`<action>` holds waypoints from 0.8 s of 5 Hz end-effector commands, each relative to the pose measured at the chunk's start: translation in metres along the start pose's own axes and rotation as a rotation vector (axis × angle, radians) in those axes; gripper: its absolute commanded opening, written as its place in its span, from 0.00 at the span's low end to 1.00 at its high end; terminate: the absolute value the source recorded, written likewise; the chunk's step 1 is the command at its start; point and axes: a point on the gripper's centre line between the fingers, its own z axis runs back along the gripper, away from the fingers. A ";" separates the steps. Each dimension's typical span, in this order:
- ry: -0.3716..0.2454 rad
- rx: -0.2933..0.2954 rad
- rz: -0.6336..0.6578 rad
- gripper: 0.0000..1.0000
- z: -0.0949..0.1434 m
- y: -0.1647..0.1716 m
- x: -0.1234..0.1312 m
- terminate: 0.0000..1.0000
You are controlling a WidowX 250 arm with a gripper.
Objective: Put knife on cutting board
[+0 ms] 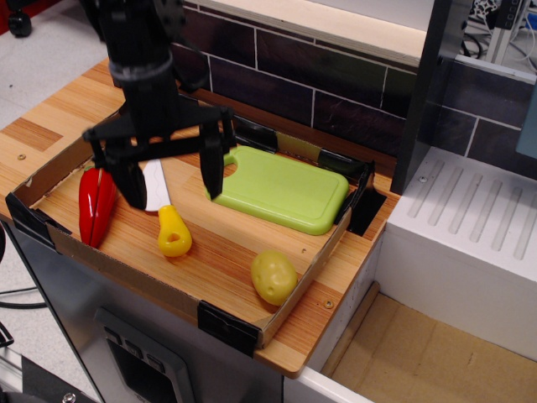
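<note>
The knife (168, 220) lies in the shallow tray, white blade toward the back, yellow handle toward the front. The light green cutting board (281, 189) lies to its right with its handle hole at the left corner. My black gripper (170, 186) hangs open just above the knife, one finger left of the blade and the other between the knife and the board. It holds nothing. Part of the blade is hidden behind the gripper.
A red toy pepper (96, 204) lies left of the knife. A yellowish toy potato (273, 277) sits at the tray's front right corner. The low cardboard tray wall (126, 273) rings the area. A dark brick wall stands behind, a white sink (470, 235) to the right.
</note>
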 end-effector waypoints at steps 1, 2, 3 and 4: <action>-0.082 -0.032 0.000 1.00 -0.013 -0.003 0.010 0.00; -0.080 -0.022 0.012 1.00 -0.023 0.001 0.012 0.00; -0.061 0.018 0.014 1.00 -0.039 0.005 0.016 0.00; -0.069 0.036 0.017 1.00 -0.049 0.008 0.020 0.00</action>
